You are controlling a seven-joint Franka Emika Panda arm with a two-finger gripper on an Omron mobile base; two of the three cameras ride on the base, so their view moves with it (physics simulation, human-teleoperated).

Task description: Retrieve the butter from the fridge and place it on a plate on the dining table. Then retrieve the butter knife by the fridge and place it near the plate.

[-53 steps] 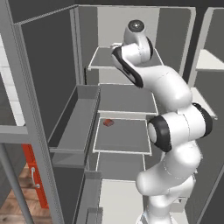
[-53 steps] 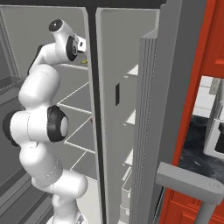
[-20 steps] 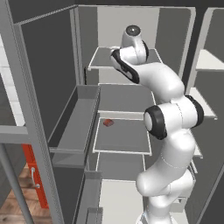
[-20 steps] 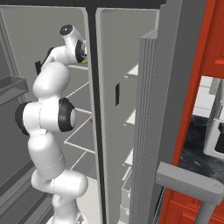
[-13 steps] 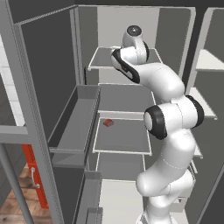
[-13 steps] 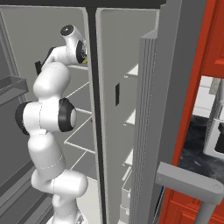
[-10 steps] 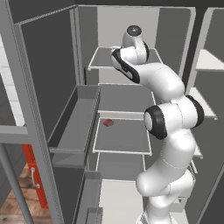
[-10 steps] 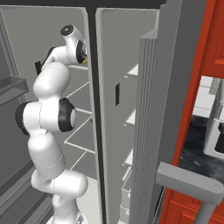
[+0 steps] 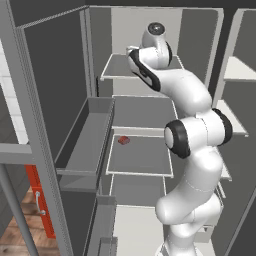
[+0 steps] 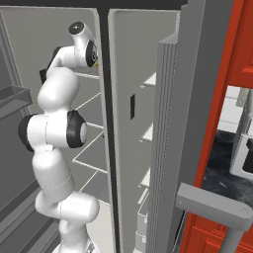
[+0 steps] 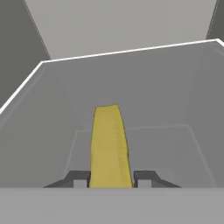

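In the hand view the near end of the butter [image 11: 109,146] is cut off at the bottom of the picture, where the dark fingertips [image 11: 78,179] press against its two sides with only their tops visible. In the left base view the robot's own white forearm hides the gripper and whatever it holds on the fridge's [image 9: 60,100] top shelf [image 9: 120,65]. The small reddish-brown lump [image 9: 123,141] on a lower shelf is too small to identify.
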